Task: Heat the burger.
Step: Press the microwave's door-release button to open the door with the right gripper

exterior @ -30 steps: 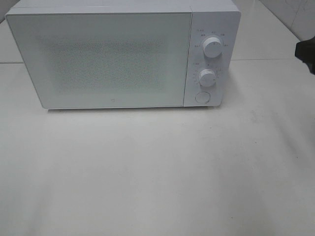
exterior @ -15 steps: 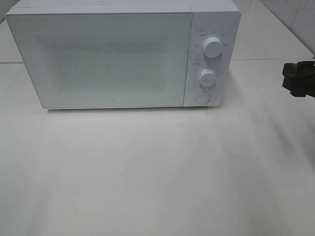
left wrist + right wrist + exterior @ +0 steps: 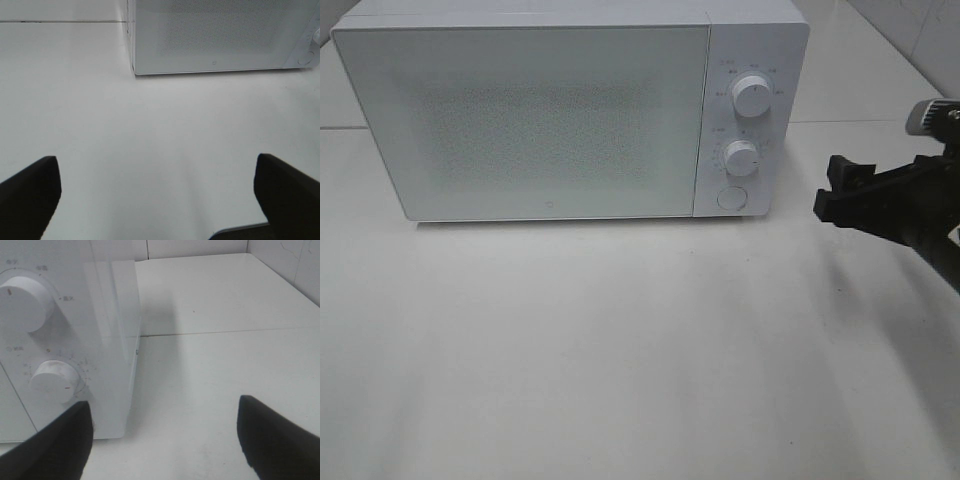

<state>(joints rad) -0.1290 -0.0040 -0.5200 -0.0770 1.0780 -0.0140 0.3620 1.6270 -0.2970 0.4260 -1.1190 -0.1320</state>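
No burger shows in any view. The white microwave (image 3: 520, 120) stands at the back of the table with its door shut. My right gripper (image 3: 832, 190) reaches in from the right edge, open and empty, a little to the right of the control panel. In the right wrist view my right gripper (image 3: 165, 425) has its dark fingers spread wide, close to the microwave's (image 3: 110, 315) right front corner. My left gripper (image 3: 157, 172) is open and empty over bare table, well in front of the microwave's (image 3: 215, 35) left part. It does not show in the high view.
The control panel carries an upper knob (image 3: 751, 96), a lower knob (image 3: 741, 158) and a round button (image 3: 730, 197). The white table (image 3: 620, 350) spreads out in front. A tiled wall (image 3: 920, 30) rises at the back right.
My right gripper has come in from the right edge and moved left toward the control panel. The microwave has not changed.
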